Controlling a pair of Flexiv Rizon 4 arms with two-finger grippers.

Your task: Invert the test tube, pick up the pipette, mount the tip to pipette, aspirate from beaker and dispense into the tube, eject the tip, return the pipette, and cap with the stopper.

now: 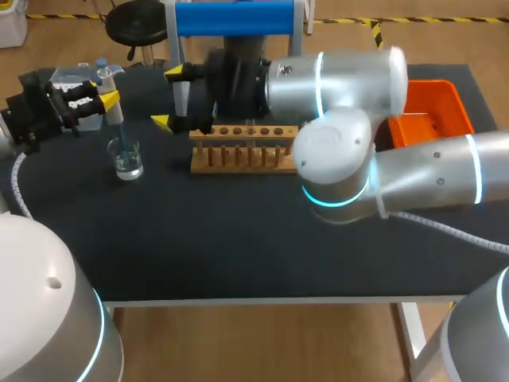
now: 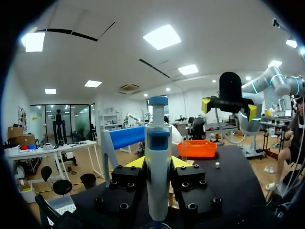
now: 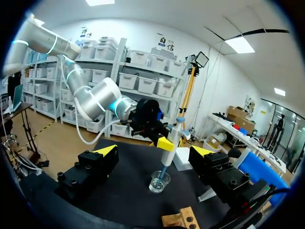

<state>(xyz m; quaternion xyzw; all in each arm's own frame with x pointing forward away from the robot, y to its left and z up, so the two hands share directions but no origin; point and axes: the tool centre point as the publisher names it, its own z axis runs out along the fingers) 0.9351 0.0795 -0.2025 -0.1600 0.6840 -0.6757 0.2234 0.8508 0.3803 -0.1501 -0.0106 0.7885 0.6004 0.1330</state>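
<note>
My right arm hides one end of the wooden test-tube rack [image 1: 238, 151]. The white-and-blue pipette [image 2: 158, 176] stands upright, clamped in the left gripper [image 1: 107, 99], with its pale blue tip dipped into the small clear glass beaker [image 1: 127, 161]. The right gripper [image 1: 169, 97] hangs wide open and empty.

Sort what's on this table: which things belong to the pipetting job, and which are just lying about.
For the job:
- pipette, clamped in the left gripper, its tip down in the beaker
- wooden tube rack
- clear box behind the pipette, probably tips

Lying about:
- orange bin
- blue roll on its stand
Either may serve later; I cannot tell.
</note>
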